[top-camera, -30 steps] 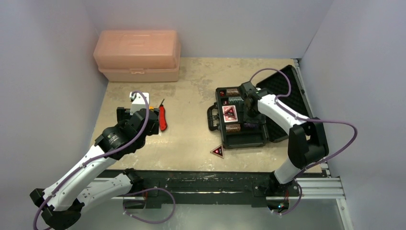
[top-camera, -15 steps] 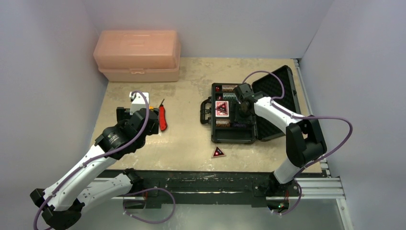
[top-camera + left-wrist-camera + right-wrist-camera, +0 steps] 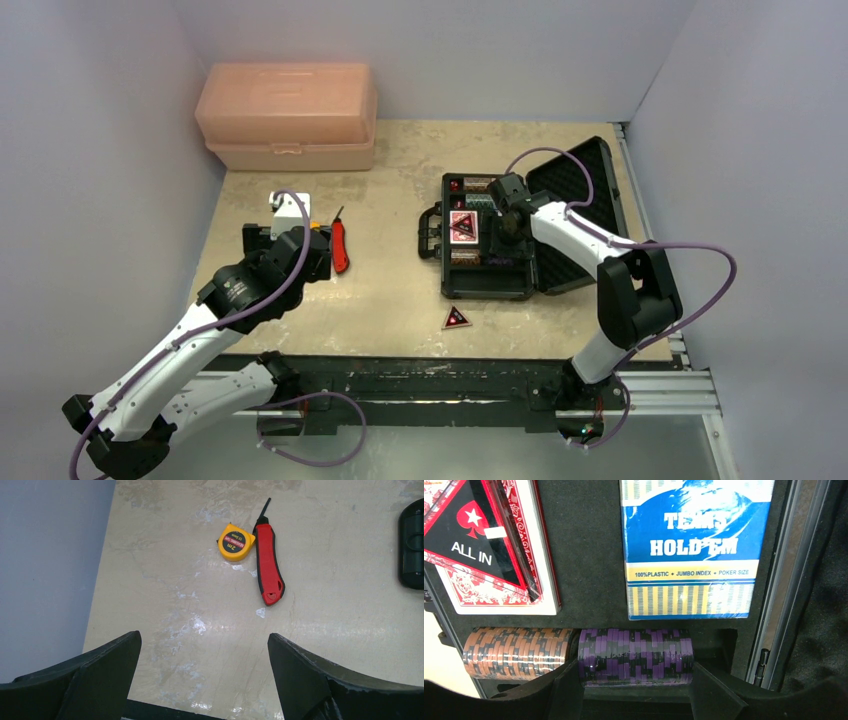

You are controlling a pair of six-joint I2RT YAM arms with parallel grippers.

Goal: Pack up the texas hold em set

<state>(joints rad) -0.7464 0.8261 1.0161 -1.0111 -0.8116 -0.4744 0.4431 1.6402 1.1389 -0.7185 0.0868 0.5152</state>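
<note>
Okay, L gripper (image 3: 204, 637) gapes empty over tape measure (image 3: 235, 542), red knife (image 3: 269, 562); R gripper (image 3: 636, 667) pinches purple chip stack (image 3: 636, 652) endwise, flat in case (image 3: 495, 285).

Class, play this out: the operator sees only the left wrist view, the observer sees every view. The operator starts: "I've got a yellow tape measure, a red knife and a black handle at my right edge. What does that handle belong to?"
Observer: It belongs to the black case, which lies open with its lid laid back on the right arm's side.
Operator: Where is the other arm working?
Observer: The right gripper is down inside the case, its fingers closed on the two ends of a purple chip stack in its slot.
Operator: Is anything from the set outside the case?
Observer: One black-red triangular token lies on the table just in front of the case.
</note>
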